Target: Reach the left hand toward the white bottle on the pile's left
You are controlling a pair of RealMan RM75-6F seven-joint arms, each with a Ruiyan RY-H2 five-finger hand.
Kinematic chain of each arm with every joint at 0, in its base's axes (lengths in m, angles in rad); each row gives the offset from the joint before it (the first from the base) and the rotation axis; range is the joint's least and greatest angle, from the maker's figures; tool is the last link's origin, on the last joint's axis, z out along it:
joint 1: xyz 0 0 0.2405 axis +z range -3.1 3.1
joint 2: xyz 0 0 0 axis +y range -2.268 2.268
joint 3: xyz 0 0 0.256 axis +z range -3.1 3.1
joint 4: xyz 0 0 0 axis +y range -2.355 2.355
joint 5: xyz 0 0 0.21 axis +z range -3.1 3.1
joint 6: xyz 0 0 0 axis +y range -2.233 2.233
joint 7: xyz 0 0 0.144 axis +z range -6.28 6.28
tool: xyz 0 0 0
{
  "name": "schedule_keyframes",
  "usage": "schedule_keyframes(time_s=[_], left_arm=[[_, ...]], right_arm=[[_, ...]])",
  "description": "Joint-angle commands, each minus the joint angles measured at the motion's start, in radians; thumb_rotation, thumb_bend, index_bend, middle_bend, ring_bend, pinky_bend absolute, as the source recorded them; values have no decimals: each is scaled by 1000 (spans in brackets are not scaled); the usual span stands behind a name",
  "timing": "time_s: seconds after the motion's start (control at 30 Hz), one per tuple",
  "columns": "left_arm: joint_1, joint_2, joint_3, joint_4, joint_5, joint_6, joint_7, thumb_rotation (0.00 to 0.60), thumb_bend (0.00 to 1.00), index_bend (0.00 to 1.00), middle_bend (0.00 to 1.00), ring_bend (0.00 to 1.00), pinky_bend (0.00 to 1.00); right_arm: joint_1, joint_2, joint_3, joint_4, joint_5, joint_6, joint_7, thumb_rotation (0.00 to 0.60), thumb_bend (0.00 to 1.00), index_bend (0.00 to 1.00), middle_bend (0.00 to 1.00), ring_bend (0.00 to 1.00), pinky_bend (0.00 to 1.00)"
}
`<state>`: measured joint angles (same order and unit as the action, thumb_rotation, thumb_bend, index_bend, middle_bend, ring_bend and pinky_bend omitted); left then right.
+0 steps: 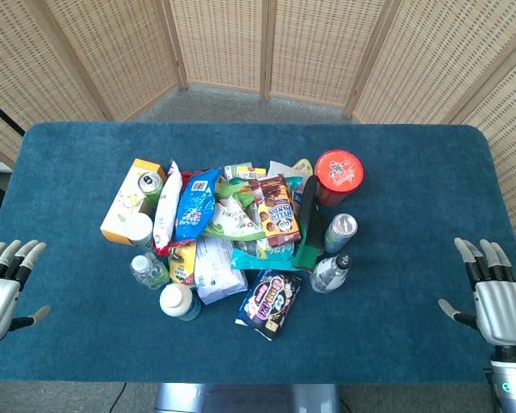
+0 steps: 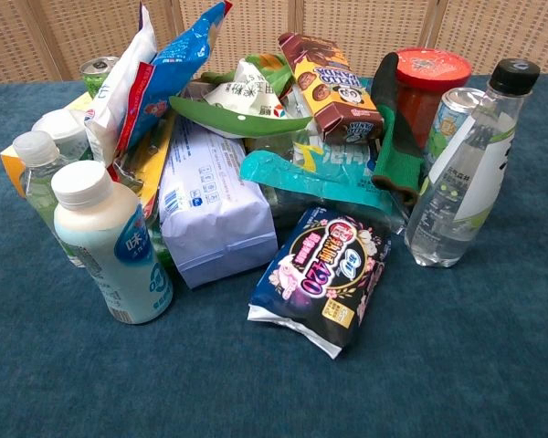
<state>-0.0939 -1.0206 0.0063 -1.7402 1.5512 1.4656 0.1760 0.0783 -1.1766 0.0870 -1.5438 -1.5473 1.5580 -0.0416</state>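
The white bottle (image 1: 179, 301) with a white cap and pale blue label stands upright at the front left of the snack pile; the chest view shows this white bottle (image 2: 110, 242) close at the left. My left hand (image 1: 4, 288) rests at the table's left edge, fingers apart and holding nothing, well left of the bottle. My right hand (image 1: 497, 297) sits at the right edge, also spread and holding nothing. Neither hand shows in the chest view.
A small clear bottle (image 1: 146, 268) and a white-lidded container (image 1: 139, 228) stand just behind the white bottle. A white paper pack (image 2: 210, 205) leans on its right. Further right lie a dark pack of sanitary pads, a clear black-capped bottle (image 1: 331, 273) and a red tub (image 1: 339, 175).
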Motion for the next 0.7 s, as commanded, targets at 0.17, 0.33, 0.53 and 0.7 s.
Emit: schedule_keyframes(time_s=[0.17,0.33,0.53,0.7], left_arm=[[0,-10,4,9,13,2,7,600,0,0,0,0,0],[-7,-21,5,22,18,-11,-14,600,0,0,0,0,0],[-28,-53,1,46,22,-38,-80,600,0,0,0,0,0],[-57,-101,-14,76,55,-40,-124,600,0,0,0,0,0]], right_arm=[[-1,5,-1,2,1,-1,9,600,0,0,0,0,0],[-1,7,1,-1,0,2,10,600,0,0,0,0,0],[-1,7,2,-2,6,-3,7,599,0,0,0,0,0],[-2,7,-1,-3,5,-5,4,597,0,0,0,0,0]])
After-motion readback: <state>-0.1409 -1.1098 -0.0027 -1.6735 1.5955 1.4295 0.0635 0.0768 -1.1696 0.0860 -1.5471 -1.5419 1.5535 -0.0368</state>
